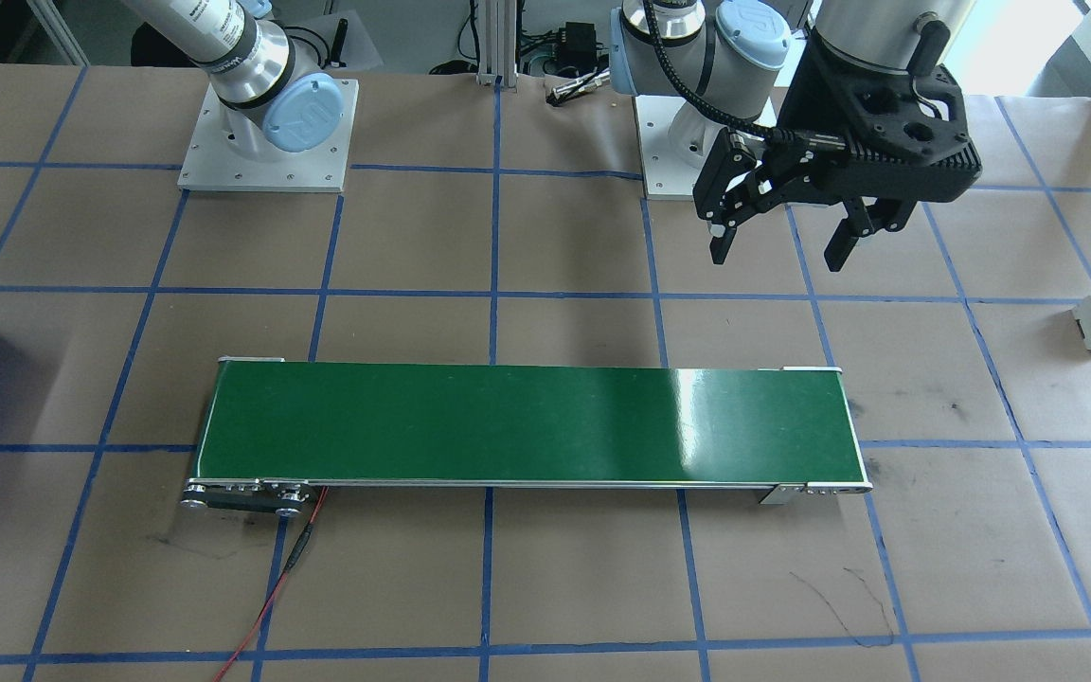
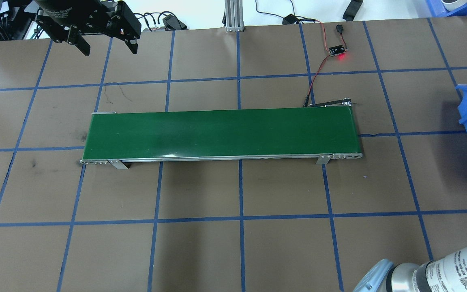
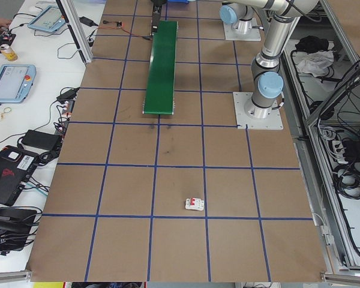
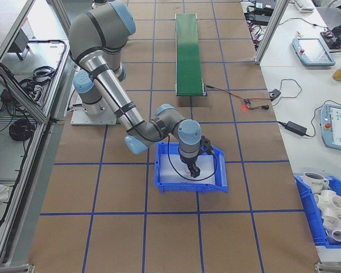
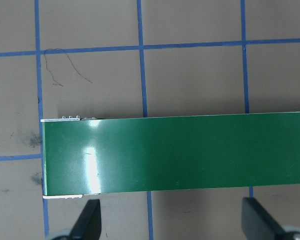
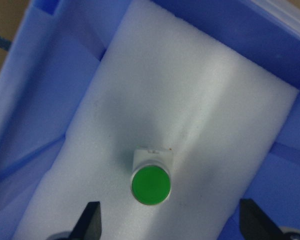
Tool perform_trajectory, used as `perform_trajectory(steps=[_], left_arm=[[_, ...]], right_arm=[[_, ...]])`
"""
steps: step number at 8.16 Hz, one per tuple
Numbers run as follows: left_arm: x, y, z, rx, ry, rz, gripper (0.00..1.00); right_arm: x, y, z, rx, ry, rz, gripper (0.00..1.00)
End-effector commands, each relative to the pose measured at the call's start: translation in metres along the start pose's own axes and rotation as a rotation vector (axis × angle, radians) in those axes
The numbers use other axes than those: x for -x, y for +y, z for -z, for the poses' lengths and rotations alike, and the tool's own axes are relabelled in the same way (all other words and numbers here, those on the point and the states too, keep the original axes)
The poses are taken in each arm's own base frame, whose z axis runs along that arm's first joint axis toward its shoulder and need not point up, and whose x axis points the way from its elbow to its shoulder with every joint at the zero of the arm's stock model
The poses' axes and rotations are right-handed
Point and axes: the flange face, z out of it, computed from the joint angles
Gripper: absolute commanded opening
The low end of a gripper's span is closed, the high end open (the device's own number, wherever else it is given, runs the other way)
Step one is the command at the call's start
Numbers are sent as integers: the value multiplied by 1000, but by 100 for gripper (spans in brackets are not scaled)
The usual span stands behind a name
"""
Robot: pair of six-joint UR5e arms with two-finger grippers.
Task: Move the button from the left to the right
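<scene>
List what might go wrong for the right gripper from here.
1. The button stands on soft white foam; a snag from the open right gripper as it lifts could tip it.
2. The blue bin walls sit close around the gripper, so a sideways exit might clip the rim.

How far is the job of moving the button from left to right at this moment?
It looks nearly finished. The button stands on the white foam inside the blue bin. The right end effector is open over it, not gripping. The left end effector hangs open and empty. Only the right arm's retreat seems left.
</scene>
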Motion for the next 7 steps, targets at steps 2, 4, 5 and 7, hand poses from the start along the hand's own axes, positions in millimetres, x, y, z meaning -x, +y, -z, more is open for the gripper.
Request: perform_trajectory(steps=[2, 4, 5, 7], left_arm=[[-2, 0, -3, 7, 3, -4, 100], [-6, 2, 1, 2, 38, 5, 100], [-4, 2, 1, 2, 34, 8, 100], [-3, 6, 4, 11, 24, 5, 100]], right_arm=[[52, 2, 124, -5, -11, -53, 100], [117, -15, 195, 14, -89, -118, 100], [155, -39, 221, 32, -100, -173, 100], [209, -90, 235, 58, -131, -125, 100]])
